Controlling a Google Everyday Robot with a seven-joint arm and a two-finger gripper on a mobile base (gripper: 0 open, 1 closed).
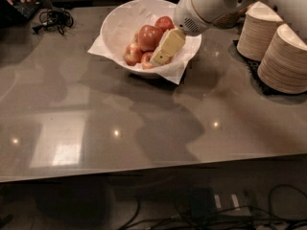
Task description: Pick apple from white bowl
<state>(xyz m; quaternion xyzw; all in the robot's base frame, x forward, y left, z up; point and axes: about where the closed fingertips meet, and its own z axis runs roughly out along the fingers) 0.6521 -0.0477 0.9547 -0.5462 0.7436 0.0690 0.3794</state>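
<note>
Hovering over white bowl (114,23), jaws beside glossy deep-red round apple (147,36).

One view only for me: set high off the near edge of the counter (144,128), tilted down, facing the far edge. Mid range; counter corners fall out of frame. My pincer (160,56) hangs over the white bowl (120,28), mid far edge.

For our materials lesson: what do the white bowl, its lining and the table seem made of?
White bowl: smooth, maybe ceramic or plastic. Lining: paper, creased corners. Table: glossy, maybe stone; mirrors lights. The gripper is over the bowl, by the apple.
</note>
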